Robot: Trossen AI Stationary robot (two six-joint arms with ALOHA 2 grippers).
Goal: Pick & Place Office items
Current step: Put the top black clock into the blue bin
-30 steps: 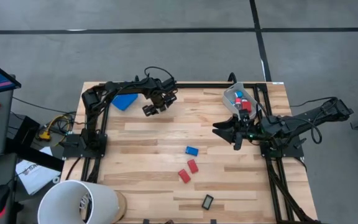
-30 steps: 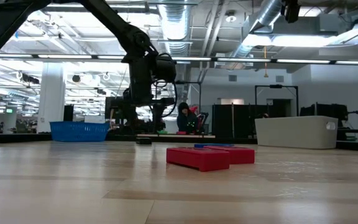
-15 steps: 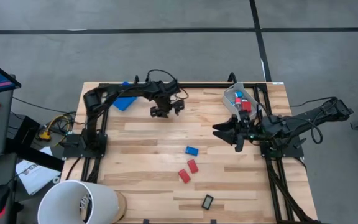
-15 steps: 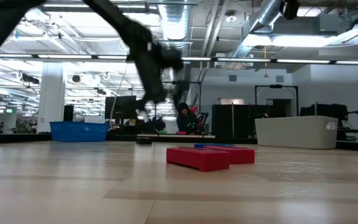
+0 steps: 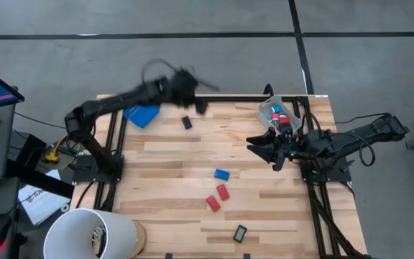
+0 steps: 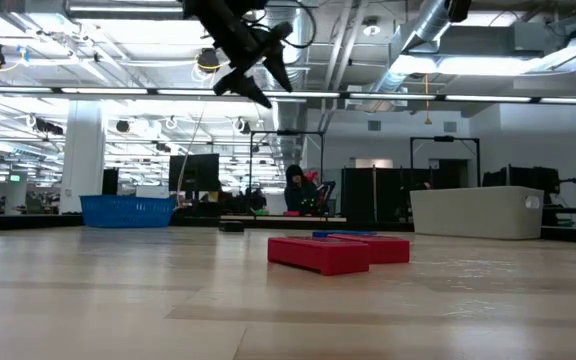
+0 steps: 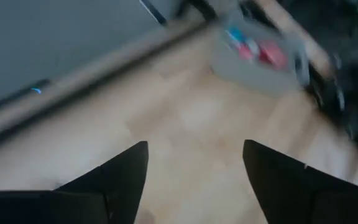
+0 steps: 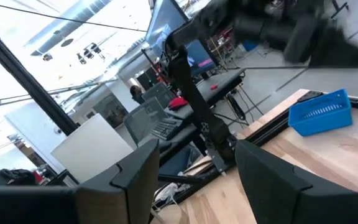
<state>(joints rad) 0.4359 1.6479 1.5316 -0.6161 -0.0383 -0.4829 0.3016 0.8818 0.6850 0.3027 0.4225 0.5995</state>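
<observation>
High view lays out the loose office items on the bare wood: a blue block (image 5: 222, 174) near the middle of the table (image 5: 164, 158), two red blocks (image 5: 218, 197) just below it, a black rectangle with a light face (image 5: 240, 232) close to the near edge, and a small dark piece (image 5: 187, 122) alone toward the far side. More red and blue bits sit in the clear grey bin (image 5: 277, 115) at the far right corner, which the left wrist view also catches, blurred, past that arm's fingers (image 7: 115, 180). From table height, only the red blocks (image 6: 339, 252) show plainly, with a sliver of blue behind them; the blue tray (image 6: 128, 209) stands far off on the left, and a person sits in the room beyond. The left gripper (image 5: 192, 86) is smeared above the far edge of the table beside the tray, and its wrist view shows the jaws apart with nothing between them. The right gripper (image 5: 264, 149) hangs beside the bin; its wrist view shows its fingers (image 8: 135, 171) parted and empty too.
</observation>
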